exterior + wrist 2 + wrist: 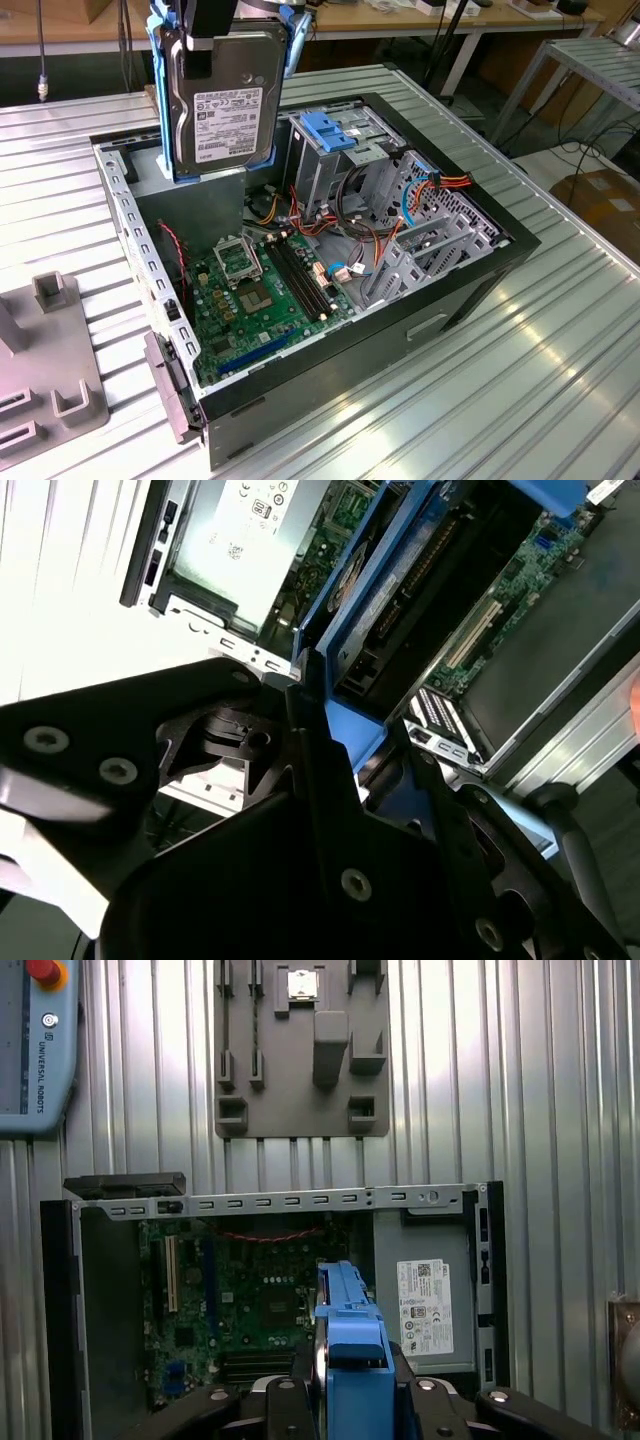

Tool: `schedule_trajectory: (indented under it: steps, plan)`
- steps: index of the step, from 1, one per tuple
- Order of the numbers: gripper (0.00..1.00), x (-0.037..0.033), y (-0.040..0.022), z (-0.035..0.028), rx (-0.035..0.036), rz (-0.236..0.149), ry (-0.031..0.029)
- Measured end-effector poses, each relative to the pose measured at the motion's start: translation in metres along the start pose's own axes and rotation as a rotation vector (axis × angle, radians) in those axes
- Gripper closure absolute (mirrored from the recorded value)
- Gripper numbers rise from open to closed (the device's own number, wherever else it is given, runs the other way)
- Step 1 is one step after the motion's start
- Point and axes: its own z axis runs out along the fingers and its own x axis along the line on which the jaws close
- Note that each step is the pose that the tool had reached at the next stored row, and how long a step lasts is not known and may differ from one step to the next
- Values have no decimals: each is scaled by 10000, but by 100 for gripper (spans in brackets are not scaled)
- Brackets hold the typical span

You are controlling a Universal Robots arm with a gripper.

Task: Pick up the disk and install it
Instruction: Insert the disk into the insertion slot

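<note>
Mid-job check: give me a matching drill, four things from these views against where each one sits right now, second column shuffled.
1. disk
2. motherboard
3. grey fixture plate
4. blue clip

A. on the table outside the computer case, at the exterior view's left
B. held on edge above the case, gripper shut on it
C. flat on the case floor
D. atop the drive cage inside the case

Pairs: 1-B, 2-C, 3-A, 4-D.

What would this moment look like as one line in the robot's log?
gripper: shut on disk | disk: held upright over open computer case | install: not yet done
</note>
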Motion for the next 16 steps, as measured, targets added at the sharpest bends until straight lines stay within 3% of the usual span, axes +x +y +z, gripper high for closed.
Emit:
schedule_trajectory:
  steps: [16]
  plan:
    - [63,117,-38,0,0,0,1]
